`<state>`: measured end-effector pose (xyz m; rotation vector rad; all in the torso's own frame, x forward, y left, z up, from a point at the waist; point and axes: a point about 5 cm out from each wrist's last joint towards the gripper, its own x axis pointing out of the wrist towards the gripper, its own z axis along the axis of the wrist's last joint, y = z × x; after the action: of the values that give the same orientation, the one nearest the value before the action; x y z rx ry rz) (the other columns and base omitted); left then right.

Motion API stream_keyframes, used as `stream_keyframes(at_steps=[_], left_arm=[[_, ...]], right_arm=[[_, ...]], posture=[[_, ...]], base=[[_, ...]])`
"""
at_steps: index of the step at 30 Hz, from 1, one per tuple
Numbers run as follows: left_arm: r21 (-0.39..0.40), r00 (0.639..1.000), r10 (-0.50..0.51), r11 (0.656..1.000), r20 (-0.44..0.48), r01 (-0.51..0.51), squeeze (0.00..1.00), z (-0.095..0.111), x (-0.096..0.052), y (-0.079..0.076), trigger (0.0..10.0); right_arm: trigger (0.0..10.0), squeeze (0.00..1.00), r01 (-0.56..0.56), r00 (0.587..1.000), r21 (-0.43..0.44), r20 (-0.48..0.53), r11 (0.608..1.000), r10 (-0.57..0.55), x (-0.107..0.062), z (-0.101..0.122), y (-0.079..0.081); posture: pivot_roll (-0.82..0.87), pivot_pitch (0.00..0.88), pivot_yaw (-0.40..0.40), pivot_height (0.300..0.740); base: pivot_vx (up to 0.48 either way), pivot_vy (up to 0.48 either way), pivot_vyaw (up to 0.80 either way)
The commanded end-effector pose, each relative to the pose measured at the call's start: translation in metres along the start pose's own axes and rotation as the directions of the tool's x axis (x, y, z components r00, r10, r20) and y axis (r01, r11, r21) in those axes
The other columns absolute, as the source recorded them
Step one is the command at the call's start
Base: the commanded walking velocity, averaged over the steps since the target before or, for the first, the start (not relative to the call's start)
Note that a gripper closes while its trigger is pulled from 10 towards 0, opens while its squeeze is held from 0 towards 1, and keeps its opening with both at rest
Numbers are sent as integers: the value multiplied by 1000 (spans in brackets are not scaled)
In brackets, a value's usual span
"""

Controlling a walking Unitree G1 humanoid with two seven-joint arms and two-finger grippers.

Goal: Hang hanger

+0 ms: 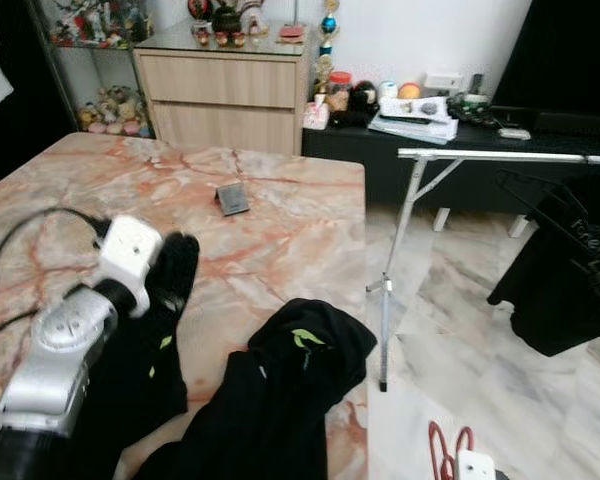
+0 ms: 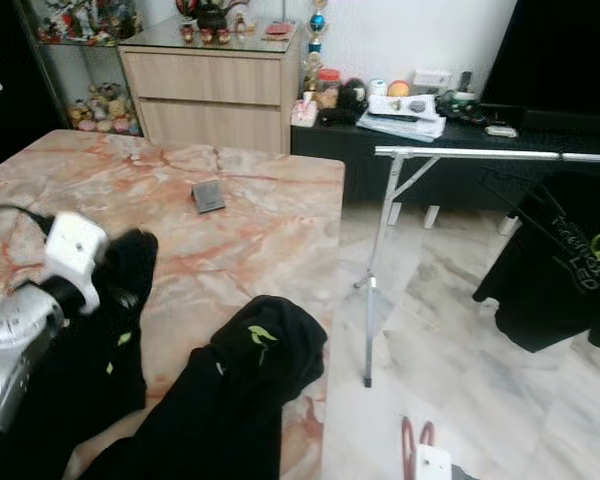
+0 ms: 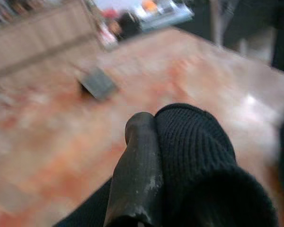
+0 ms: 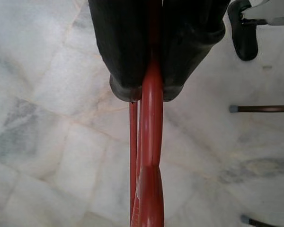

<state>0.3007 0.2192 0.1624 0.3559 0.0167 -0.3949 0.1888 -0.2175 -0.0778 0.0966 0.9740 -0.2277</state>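
Below table level, right gripper pinches red hanger.

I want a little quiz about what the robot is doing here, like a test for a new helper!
1. True or false: the right end effector is shut on a red hanger.
2. What lies on the marble table near its edge?
A. a black shirt
B. a blue towel
C. a pile of books
3. Fill in: the silver clothes rack stands on the ______ floor.

Key
1. True.
2. A: the black shirt.
3. Marble; the floor is pale marble tile.
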Motion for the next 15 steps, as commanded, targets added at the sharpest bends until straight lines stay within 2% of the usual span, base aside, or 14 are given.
stream_keyframes(at_steps=[1,6,7,9,10,11,12,13,15], left_arm=[[-1,998,-50,999,-27,50,0,-3,-4,-9,10000],[-7,985,-48,999,-169,47,0,-39,-20,-32,10000],[-17,985,-29,1000,-172,26,224,-41,-21,-32,10000],[-25,984,-10,1000,-176,6,224,-42,-21,-31,10000],[-14,982,27,999,-187,-31,596,-44,-23,-28,10000],[-10,981,36,999,-189,-39,596,-44,-23,-27,10000],[-12,981,52,998,-189,-56,863,-44,-24,-26,10000],[-11,980,79,996,-185,-83,965,-44,-26,-24,10000],[-5,978,98,995,-182,-101,965,-44,-27,-22,10000]], right_arm=[[10000,0,-1,1000,6,-2,1000,1,0,0,1],[10000,0,-2,1000,2,-5,1000,2,0,-1,1],[10000,0,-3,1000,0,-5,1000,3,0,-1,1],[10000,0,-3,1000,-2,-6,1000,3,0,-2,1],[10000,0,-3,1000,-1,-5,1000,3,0,-1,0],[10000,0,-3,1000,0,-5,1000,3,0,-1,0],[10000,0,-3,1000,-1,-5,1000,3,0,-1,0],[10000,0,-3,1000,-4,-5,1000,3,0,-1,0],[10000,0,-2,1000,-5,-6,1000,2,0,-1,0]], posture=[[54,0,-17,740],[54,0,-14,740],[54,0,-14,740],[53,0,-15,740],[57,0,-18,740],[57,0,-19,740],[59,0,-20,740],[61,0,-21,740],[61,0,-21,740]], base=[[0,0,0],[0,0,0],[0,0,0],[0,0,0],[0,0,0],[0,0,0],[0,0,0],[0,0,0],[0,0,0]])
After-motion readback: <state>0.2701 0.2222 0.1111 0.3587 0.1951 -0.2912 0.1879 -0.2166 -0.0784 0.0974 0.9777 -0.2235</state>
